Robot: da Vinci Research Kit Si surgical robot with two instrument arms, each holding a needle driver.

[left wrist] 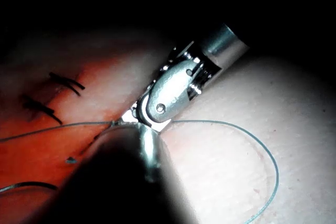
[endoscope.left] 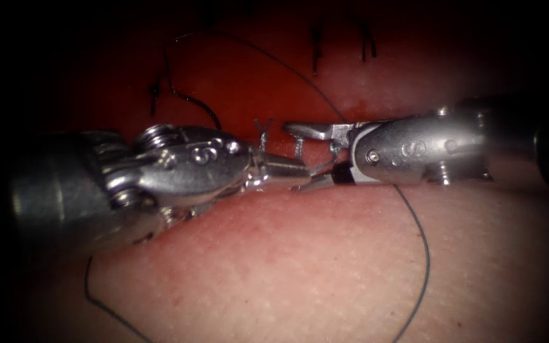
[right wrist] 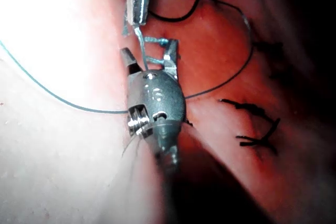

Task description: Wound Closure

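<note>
Needle: we see a dark curved stretch behind the left tool, by the cut; the rest is hidden.
Left tool: jaws closed on the thread.
Right tool: jaws wide apart around the thread by the left tool's tip, gripping nothing.
Thread: loops slackly over the tissue.
Cut: red fluid lies along it.
</note>
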